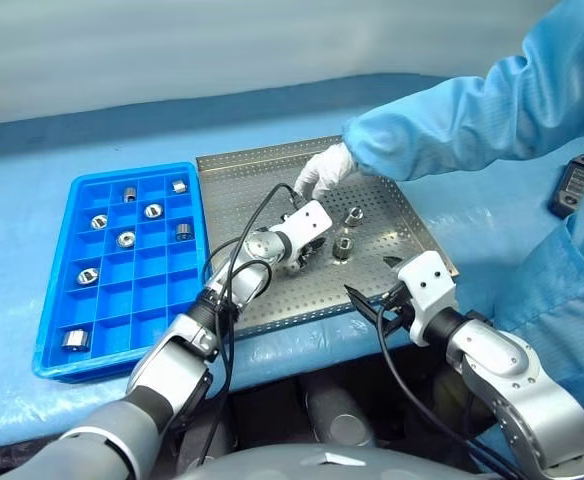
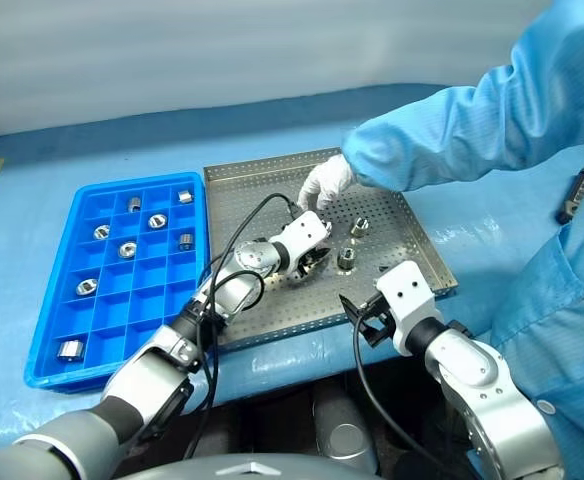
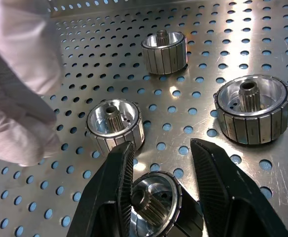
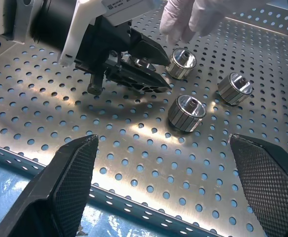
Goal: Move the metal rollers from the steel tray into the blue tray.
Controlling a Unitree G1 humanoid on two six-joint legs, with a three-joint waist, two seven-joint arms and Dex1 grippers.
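Left gripper [image 3: 159, 192] partly open around a metal roller [image 3: 156, 205].
Right gripper [image 4: 166, 185] jaws apart, near the steel tray [image 4: 134, 163] edge; no legible markings.

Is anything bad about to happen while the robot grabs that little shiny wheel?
Maybe. The left gripper has its fingers around one metal roller on the steel tray, but it sits deep and tilted, so it might slip when lifted. A person's gloved hand is close beside that gripper and could get bumped. Another roller lies just ahead and might get knocked.
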